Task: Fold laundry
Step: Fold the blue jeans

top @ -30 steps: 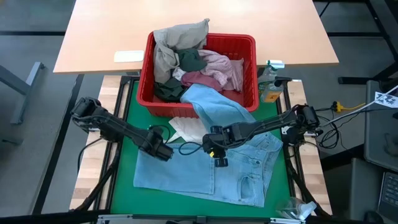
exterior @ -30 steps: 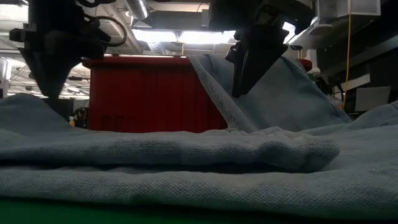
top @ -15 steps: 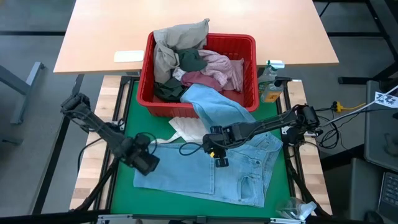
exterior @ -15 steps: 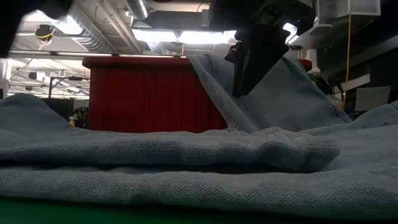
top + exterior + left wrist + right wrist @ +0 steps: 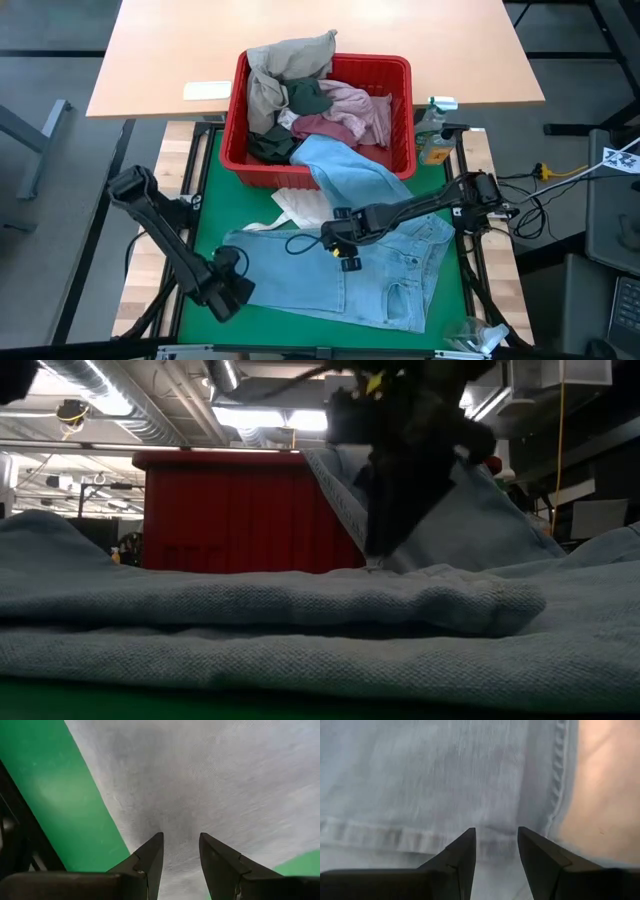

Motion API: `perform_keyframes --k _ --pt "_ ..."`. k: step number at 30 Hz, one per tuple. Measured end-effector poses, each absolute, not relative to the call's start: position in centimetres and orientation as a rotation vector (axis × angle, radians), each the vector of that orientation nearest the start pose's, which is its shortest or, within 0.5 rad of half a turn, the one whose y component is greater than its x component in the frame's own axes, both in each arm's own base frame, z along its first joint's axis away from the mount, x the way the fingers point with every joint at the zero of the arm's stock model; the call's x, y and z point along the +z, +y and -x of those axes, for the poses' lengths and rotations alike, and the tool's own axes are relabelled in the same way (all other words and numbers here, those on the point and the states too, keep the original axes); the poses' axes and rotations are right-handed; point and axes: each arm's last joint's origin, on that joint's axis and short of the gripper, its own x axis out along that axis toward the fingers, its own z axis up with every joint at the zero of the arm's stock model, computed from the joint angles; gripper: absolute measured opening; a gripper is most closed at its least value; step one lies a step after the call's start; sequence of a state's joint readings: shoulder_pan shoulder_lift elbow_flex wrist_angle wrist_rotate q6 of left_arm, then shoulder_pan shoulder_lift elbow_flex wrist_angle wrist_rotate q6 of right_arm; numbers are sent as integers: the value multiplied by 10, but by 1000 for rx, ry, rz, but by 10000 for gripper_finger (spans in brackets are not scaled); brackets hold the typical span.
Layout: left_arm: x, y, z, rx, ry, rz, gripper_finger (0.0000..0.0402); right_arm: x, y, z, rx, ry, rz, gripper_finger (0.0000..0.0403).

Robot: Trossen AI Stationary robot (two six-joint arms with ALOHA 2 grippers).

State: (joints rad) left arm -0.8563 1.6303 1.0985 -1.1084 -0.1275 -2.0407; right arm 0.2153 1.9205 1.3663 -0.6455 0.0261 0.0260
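A: Cataloguing item one: light blue garment (image 5: 340, 270), spread flat on the green mat (image 5: 205, 215), one part trailing up over the front wall of the red basket (image 5: 400, 70).

B: Material?

A: Woven cotton, denim-like, with stitched seams, a hem band and what look like pockets. Soft, limp, moderately weighty, I judge; it will drape and drag rather than hold a shape. Best taken by an edge or corner, where a double layer of hem gives the fingers something to bite.

B: Other stock?

A: Beige-khaki piece (image 5: 285, 60), dark grey-green piece (image 5: 305, 97), mottled pink piece (image 5: 355, 100) and maroon piece (image 5: 320, 127), all crumpled in the basket. A white cloth (image 5: 295, 205) lies just beside the basket's front, partly under the blue.

B: Grippers?

A: Left gripper (image 5: 228, 295) sits at the blue garment's near left corner, fingers (image 5: 150, 857) parted narrowly over the cloth edge, nothing between them. Right gripper (image 5: 340, 252) hangs over the middle of the garment near a seam, fingers (image 5: 462, 852) likewise a narrow gap apart, empty.
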Motion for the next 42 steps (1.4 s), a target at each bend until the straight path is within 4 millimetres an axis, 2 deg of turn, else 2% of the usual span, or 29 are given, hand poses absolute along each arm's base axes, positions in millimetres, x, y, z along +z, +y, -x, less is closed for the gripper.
perform_keyframes --k 9,15,19,23,30,33,36,42 --pt "165 -215 -180 1041 1286 696 120 149 83 -383 142 1270 133 145" --pt "143 -219 -182 1107 1323 630 120 144 83 -384 140 1285 133 145" --pt "139 -220 -182 1123 1335 623 120 145 83 -383 141 1285 133 145" --pt "152 -215 -184 1100 1317 685 120 145 83 -383 141 1289 133 145" --pt "202 -200 -179 997 1120 862 120 155 84 -386 143 1332 138 145" --pt "217 -190 -178 983 1033 899 120 163 84 -388 147 1341 145 145" --pt "223 -179 -179 1032 981 915 120 169 85 -391 149 1328 145 145" --pt "221 -156 -187 1202 978 827 120 170 85 -391 149 1334 146 145"
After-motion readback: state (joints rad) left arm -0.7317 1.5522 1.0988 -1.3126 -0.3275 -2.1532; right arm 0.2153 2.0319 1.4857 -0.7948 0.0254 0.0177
